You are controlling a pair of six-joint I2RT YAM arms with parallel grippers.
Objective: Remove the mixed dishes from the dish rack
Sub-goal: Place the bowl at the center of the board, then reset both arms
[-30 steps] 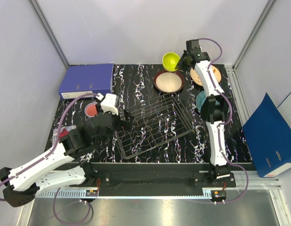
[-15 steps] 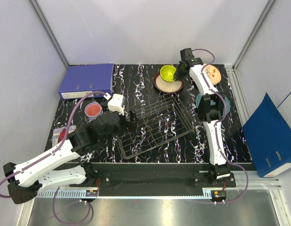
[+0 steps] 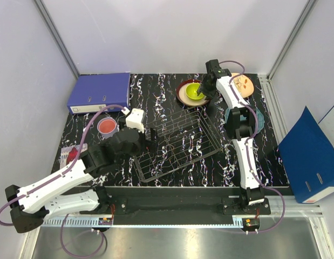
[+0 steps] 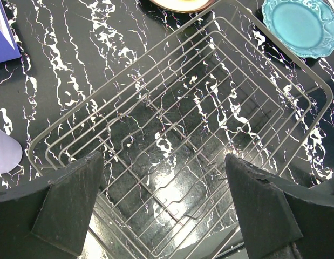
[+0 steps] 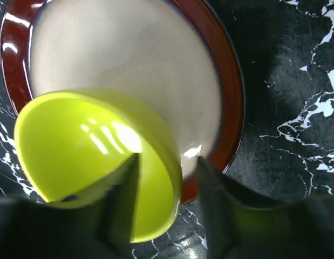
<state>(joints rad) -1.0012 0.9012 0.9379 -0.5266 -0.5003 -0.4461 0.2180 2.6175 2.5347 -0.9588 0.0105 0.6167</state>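
From above, the thin wire-grid rack [image 3: 177,143] sits mid-bench [image 3: 150,89] on black, white-veined marble with the left pincer [image 3: 149,136] at its left edge. Beyond its far edge, the right pincer [image 3: 205,86] is at the glossy yellow-green bowl [image 3: 194,90], which lies inside the round cream bowl [image 3: 183,96] with the dark red outside. The left wrist view shows that pincer's blocky dark fingers [image 4: 69,199] spread wide over the rack wires, with a scalloped teal plate [image 4: 304,27] on the bench past the rack's far right corner. The right wrist view shows the yellow-green bowl tilted in the cream bowl, the pincer partly open astride its rim and the outer finger clear of the wall.
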